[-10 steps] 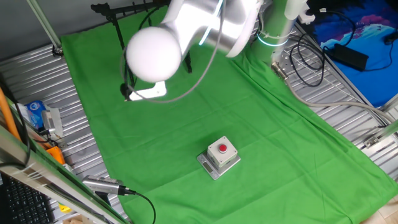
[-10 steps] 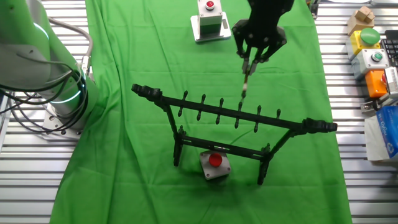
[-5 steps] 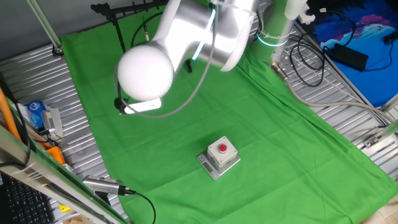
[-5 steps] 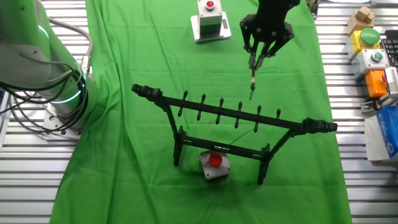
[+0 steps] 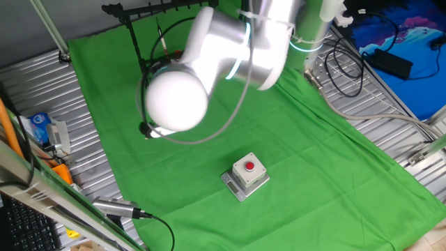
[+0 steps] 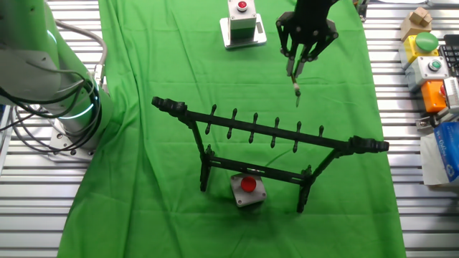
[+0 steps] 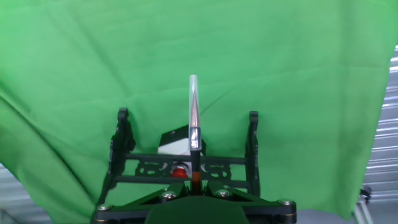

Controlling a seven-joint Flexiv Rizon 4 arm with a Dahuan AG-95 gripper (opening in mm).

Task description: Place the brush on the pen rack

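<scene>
Holding the brush [image 6: 295, 84] by its shaft, my end effector [image 6: 301, 54] is clamped on it so the pale tip points down at a slant, free of the green cloth [image 6: 143, 193]. In the hand view the brush [image 7: 194, 127] runs out along my fingers [image 7: 251, 149], which keeps it steady. I hover on the far side of the rack [image 6: 269, 136], well apart from its top bar and pegs. I judge the carry is only partway done, since the brush must come over the pegs. A red button box [image 6: 247, 189] sits beneath the rack.
</scene>
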